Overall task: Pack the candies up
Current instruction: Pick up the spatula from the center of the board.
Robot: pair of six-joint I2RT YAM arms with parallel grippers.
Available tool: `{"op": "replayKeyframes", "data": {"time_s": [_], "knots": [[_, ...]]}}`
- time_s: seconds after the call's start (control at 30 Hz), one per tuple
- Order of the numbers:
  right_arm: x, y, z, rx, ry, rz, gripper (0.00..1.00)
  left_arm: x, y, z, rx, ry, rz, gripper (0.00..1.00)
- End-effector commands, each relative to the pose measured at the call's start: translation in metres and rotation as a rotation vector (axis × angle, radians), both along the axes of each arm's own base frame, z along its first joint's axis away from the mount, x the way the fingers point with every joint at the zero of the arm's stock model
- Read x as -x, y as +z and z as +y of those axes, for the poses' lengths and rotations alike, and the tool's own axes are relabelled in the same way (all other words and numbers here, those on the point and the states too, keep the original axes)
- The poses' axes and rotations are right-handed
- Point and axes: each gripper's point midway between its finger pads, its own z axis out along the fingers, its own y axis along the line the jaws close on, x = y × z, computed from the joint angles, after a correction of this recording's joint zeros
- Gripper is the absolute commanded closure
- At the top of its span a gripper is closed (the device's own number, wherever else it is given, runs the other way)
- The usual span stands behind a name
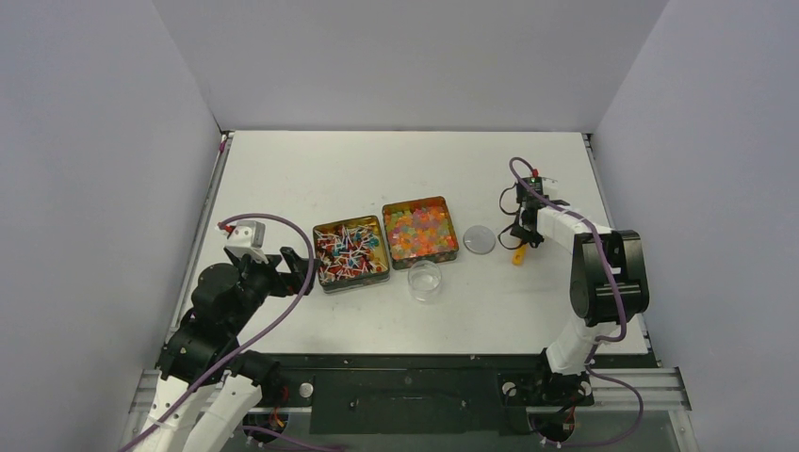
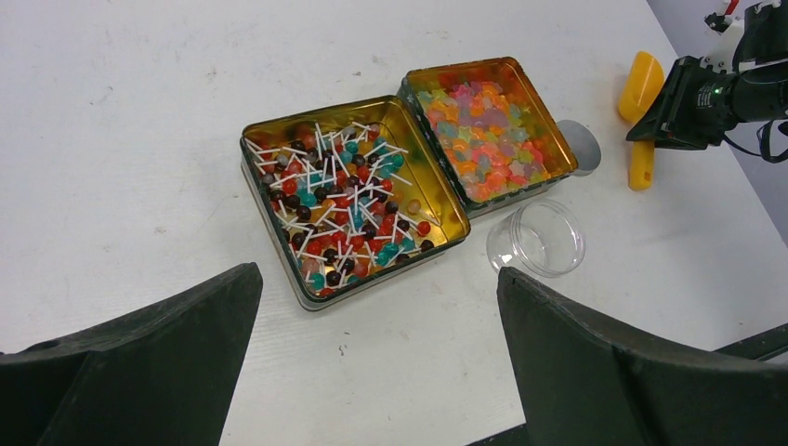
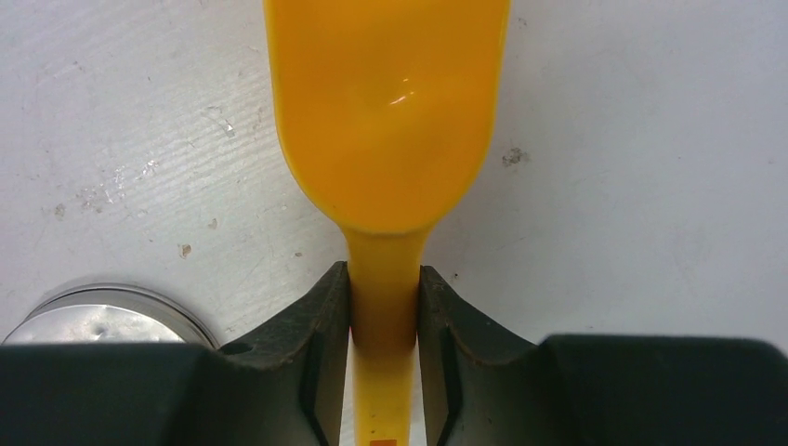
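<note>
Two open gold tins sit side by side mid-table. The left tin (image 1: 350,254) (image 2: 348,200) holds red, blue and dark lollipops on white sticks. The right tin (image 1: 420,228) (image 2: 488,125) holds orange, yellow, pink and green bead candies. My right gripper (image 1: 521,240) (image 3: 384,307) is shut on the handle of the orange scoop (image 1: 517,256) (image 3: 386,111) (image 2: 641,84), low over the table right of the tins; the scoop is empty. My left gripper (image 1: 300,264) (image 2: 379,279) is open and empty, just left of the left tin.
A clear round cup (image 1: 425,280) (image 2: 537,238) stands empty in front of the bead tin. Its grey metal lid (image 1: 479,239) (image 2: 581,147) (image 3: 102,316) lies flat between the bead tin and the scoop. White walls enclose the table on three sides.
</note>
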Motion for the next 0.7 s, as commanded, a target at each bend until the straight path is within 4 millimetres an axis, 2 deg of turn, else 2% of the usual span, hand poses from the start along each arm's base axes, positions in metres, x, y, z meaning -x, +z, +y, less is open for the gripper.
{"op": "replayKeyframes", "data": {"time_s": [0.0, 0.1, 0.2, 0.4, 0.67], "knots": [[-0.012, 0.019, 0.001, -0.025, -0.015, -0.075, 0.9, -0.002, 0.006, -0.003, 0.005, -0.014, -0.022, 0.04], [-0.008, 0.03, 0.005, -0.027, -0.005, -0.099, 1.0, -0.003, 0.005, -0.003, 0.004, -0.013, -0.018, 0.04], [-0.003, 0.045, 0.009, 0.002, 0.016, -0.119, 1.0, -0.003, 0.004, -0.003, 0.004, -0.012, -0.015, 0.04], [0.014, 0.086, 0.043, 0.051, 0.133, -0.208, 1.0, -0.005, 0.0, -0.004, 0.0, -0.015, -0.001, 0.04], [0.043, 0.136, 0.085, -0.002, 0.326, -0.307, 1.0, -0.007, -0.007, -0.011, -0.008, -0.046, 0.04, 0.04]]}}
